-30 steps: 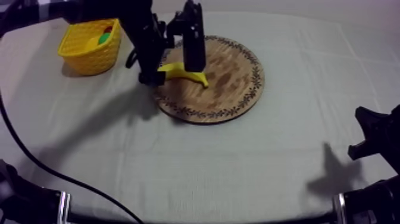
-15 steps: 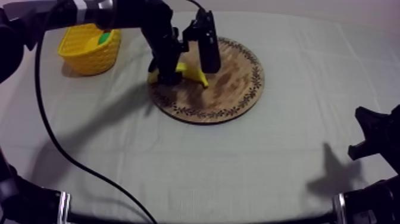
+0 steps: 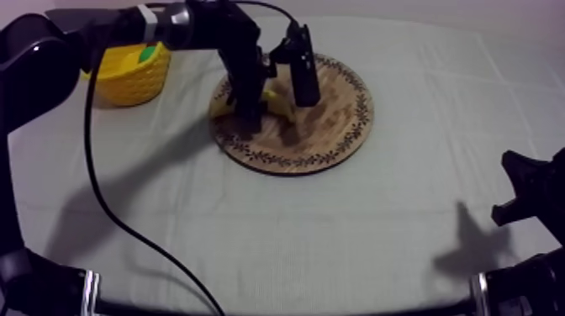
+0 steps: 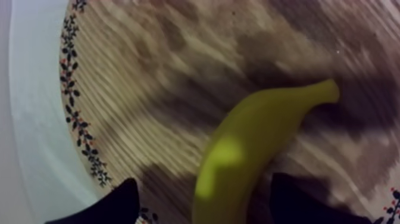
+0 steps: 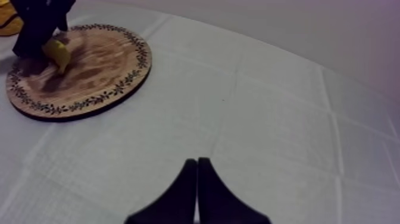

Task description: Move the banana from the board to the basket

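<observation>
The yellow banana [image 4: 250, 137] lies on the round wooden board [image 3: 332, 122] near its left rim. My left gripper [image 4: 203, 193] is low over it, open, with one black finger [image 4: 116, 205] on each side of the banana's thick end. In the top view the left gripper [image 3: 248, 107] hides the middle of the banana [image 3: 279, 104]. The yellow basket [image 3: 126, 80] stands at the far left, left of the board. My right gripper [image 5: 197, 179] is shut on nothing over the bare cloth, resting low at the right [image 3: 525, 189].
Inside the basket lies a green item [image 3: 148, 55]. The right wrist view has the board [image 5: 89, 68] and banana [image 5: 58, 52] far off under the left arm. Open cloth spreads between board and right arm.
My left arm has moved right from the board's left edge and come down over the banana, fingers now straddling it. The banana and the right arm have stayed put.
</observation>
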`<state>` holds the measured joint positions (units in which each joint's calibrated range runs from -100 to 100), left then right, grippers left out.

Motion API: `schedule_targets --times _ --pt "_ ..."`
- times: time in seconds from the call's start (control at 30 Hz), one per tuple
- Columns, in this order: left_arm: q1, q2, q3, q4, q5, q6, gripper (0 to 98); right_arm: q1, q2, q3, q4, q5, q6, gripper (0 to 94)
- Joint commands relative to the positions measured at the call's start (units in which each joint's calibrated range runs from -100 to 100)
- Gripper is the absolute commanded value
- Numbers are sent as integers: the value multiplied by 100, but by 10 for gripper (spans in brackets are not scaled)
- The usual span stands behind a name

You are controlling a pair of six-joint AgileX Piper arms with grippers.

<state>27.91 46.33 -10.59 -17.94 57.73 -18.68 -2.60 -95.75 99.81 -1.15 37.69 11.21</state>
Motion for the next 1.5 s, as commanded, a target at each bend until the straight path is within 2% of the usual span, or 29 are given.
schedule_targets --times 0.0,0.5,0.6,0.77,0.87,1.2,1.47 --pt "6 73 -52 -1 23 7 795 0 0 -3 0 -3 2 3" --pt "-16 334 -332 2 123 -41 734 0 0 -3 0 -3 0 3" --pt "-15 326 -347 14 119 -60 633 0 0 -3 0 -3 0 3" --pt "-3 303 -327 33 116 -165 319 0 0 -3 0 -3 0 3" --pt "3 288 -318 36 127 -183 248 0 0 -3 0 -3 0 3" --pt "-25 25 -278 67 152 -98 210 0 0 -3 0 -3 0 3" --pt "-100 -1089 194 246 185 -66 215 0 0 -3 0 -3 0 3"
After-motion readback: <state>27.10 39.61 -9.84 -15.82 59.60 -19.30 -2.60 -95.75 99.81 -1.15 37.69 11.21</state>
